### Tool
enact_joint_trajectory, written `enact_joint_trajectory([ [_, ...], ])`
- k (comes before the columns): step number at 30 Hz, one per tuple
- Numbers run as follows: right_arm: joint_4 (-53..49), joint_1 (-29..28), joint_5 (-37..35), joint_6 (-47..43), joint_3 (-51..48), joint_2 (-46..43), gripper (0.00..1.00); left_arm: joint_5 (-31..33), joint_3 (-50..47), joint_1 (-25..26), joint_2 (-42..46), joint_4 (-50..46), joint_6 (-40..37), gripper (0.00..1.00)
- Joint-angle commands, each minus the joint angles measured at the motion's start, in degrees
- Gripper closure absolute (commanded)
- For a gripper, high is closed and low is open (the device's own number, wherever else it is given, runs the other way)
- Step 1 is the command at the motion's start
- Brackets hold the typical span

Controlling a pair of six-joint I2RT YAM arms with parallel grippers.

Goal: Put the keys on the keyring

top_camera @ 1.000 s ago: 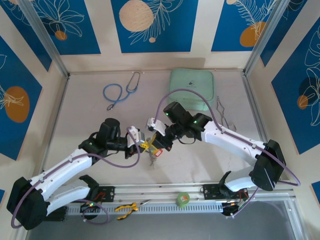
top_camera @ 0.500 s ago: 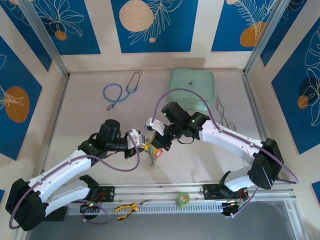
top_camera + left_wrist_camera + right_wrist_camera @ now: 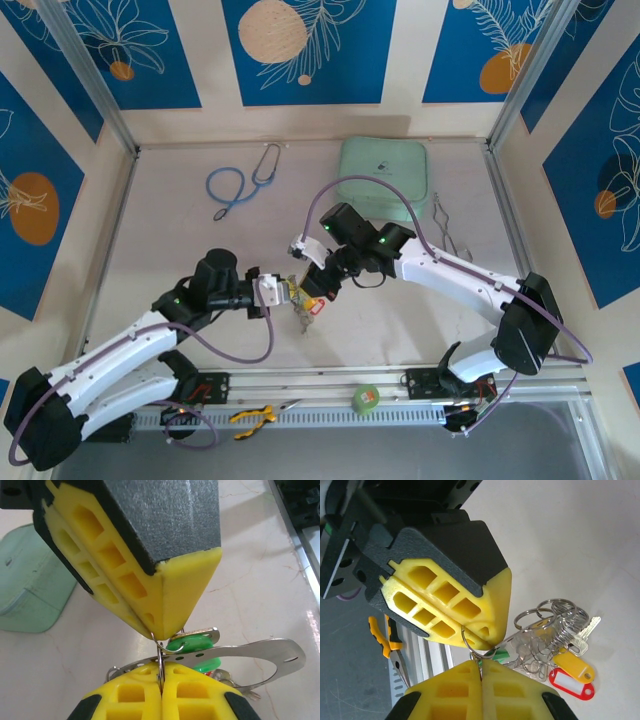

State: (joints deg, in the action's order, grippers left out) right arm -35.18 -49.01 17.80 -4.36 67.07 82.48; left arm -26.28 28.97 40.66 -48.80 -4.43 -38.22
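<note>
The keys hang bunched above the table between both arms. My left gripper is shut on a thin split ring that carries a green-headed key. My right gripper comes down from above and pinches the same ring. In the right wrist view my right gripper is shut on that ring, with my left gripper meeting it tip to tip. The keyring, a silvery loop with a coiled stretch, hangs among yellow and red tags.
A blue stethoscope lies at the back left and a pale green pouch at the back centre. Thin metal tongs rest at the right. Yellow pliers and a green tape roll sit on the front rail.
The left arm has turned its gripper a little. The right gripper shifted slightly left. Both grippers stay shut at the key bunch.
</note>
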Motion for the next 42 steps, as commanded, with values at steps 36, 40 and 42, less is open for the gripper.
enact_joint_trajectory([
  [36,0.4,0.0,-6.6,9.7,-1.3,-1.4,0.84,-4.0,-1.6,2.2,0.7,9.8,20.8,1.0],
  [40,2.5,1.7,-5.8,7.5,-3.5,-5.7,0.61,-4.4,-2.9,2.2,1.0,12.3,21.5,1.0],
  [42,4.6,2.9,-5.1,5.5,-5.9,-8.9,0.57,-4.7,-3.6,2.1,0.9,14.3,22.8,1.0],
])
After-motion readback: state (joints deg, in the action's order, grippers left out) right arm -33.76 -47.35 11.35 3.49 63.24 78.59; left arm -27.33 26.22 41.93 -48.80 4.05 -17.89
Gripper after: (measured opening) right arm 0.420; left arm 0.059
